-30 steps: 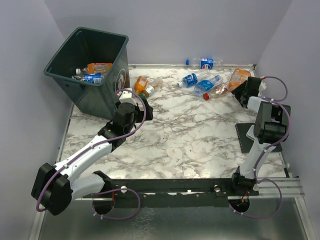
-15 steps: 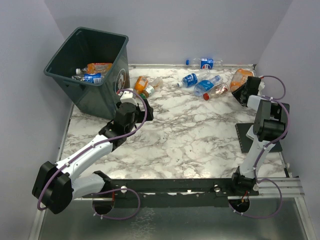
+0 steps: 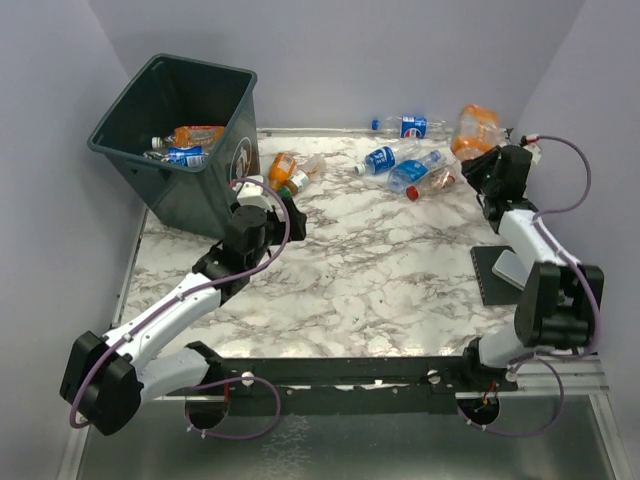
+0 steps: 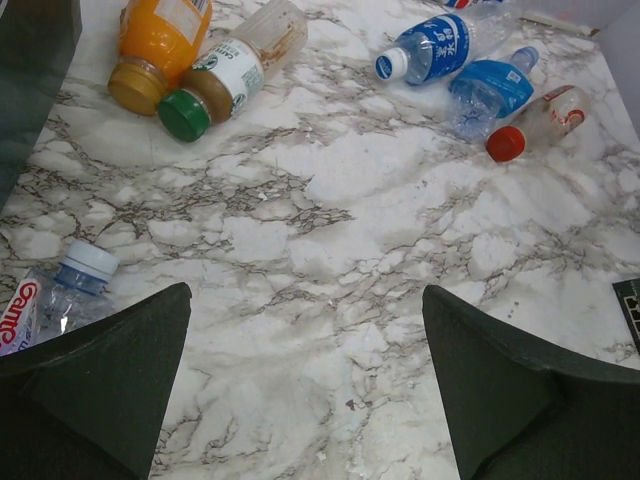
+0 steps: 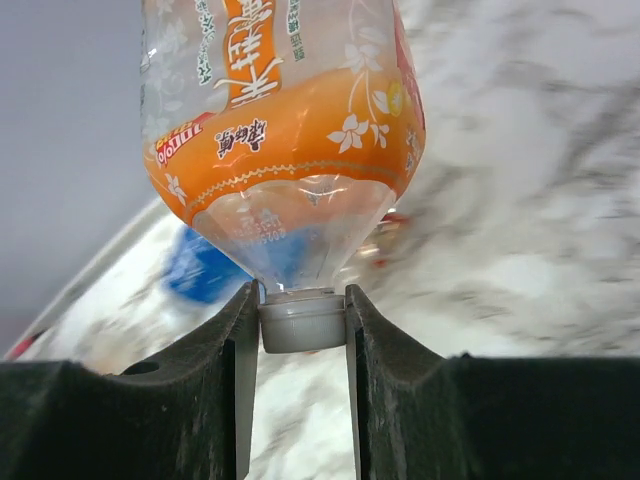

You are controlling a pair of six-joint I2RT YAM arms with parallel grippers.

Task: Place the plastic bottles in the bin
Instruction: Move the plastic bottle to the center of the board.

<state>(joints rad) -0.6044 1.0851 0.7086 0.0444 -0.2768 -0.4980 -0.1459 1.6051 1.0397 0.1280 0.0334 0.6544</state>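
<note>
The dark bin (image 3: 205, 195) stands tilted at the far left with an orange bottle (image 3: 197, 135) and a blue-labelled one (image 3: 180, 155) inside. My right gripper (image 3: 480, 155) (image 5: 302, 320) is shut on the white cap of an orange-labelled bottle (image 3: 474, 130) (image 5: 290, 120), held in the air at the far right. My left gripper (image 3: 288, 212) (image 4: 305, 380) is open and empty over the marble. A red-labelled bottle (image 4: 60, 295) lies by its left finger. Ahead lie an orange bottle (image 4: 160, 45), a green-capped one (image 4: 225, 80), two blue ones (image 4: 435, 48) (image 4: 490, 90) and a red-capped one (image 4: 535, 120).
A Pepsi bottle (image 3: 410, 126) lies against the back edge of the table. A black pad (image 3: 497, 275) sits on the table at the right, under my right arm. Grey walls close in the back and both sides.
My right gripper has lifted the orange-labelled bottle off the table and raised it as the arm folded. My left gripper has barely shifted.
</note>
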